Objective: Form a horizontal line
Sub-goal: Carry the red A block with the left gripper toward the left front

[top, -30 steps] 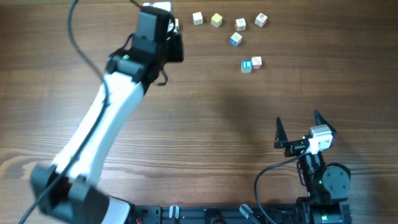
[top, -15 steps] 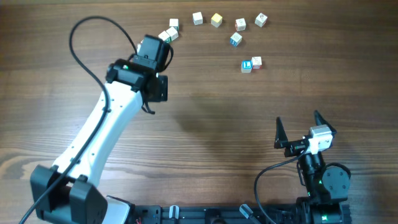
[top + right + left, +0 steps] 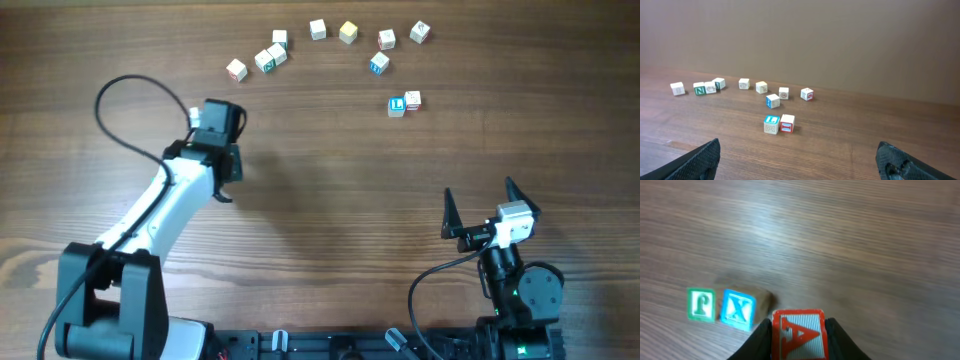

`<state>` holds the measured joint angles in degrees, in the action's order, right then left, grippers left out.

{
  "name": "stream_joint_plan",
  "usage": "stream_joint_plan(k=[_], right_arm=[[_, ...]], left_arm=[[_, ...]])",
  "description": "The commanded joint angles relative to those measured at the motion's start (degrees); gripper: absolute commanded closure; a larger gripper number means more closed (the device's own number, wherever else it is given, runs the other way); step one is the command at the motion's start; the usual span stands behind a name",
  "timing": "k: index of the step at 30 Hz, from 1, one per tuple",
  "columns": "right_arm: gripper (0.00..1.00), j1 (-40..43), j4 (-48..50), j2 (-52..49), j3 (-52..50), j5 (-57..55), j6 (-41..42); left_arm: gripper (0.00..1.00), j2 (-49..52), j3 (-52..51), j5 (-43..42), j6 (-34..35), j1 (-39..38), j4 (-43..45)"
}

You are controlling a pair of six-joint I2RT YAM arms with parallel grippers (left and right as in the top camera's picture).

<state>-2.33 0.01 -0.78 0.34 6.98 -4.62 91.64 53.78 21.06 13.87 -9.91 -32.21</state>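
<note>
Red-A cube — pinched in the left gripper, left of table centre. Right gripper spread wide, empty. Horizontal line not yet formed; loose cubes arc along the far edge. Likely light, rigid, slick wood — grip flat opposite faces.

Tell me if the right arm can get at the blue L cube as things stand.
Probably yes. The right claw is open and empty, with bare table between it and the blue L cube. The left arm is far aside. The red cube against it may crowd one finger.
</note>
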Motion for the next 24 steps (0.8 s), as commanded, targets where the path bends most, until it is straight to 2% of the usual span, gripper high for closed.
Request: stream_joint_plan(k=[1,7,16,21,24], right_arm=[[0.00,-0.39,0.35,0.35,-0.02,-0.57,-1.16],[0.00,-0.39,0.35,0.35,-0.02,-0.57,-1.16],[0.00,-0.39,0.33,0.35,-0.04,-0.57,-1.18],[0.00,-0.39,0.35,0.35,-0.02,-0.57,-1.18],[0.00,-0.39,0.33,0.35,-0.02,-0.57,-1.18]], left_arm=[[0.81,0.33,-1.51,-0.61,0.07,2.86,4.04],[0.74,0.79,-2.08,-3.08,0.04,4.48,7.39],[0.76,6.19,-2.14,-6.47,-0.42,4.63,6.91],[0.77,7.17,-2.14,-5.88,-3.43,4.63,4.72],[0.71,7.17,-2.14,-4.94,-3.41,4.63,4.48]])
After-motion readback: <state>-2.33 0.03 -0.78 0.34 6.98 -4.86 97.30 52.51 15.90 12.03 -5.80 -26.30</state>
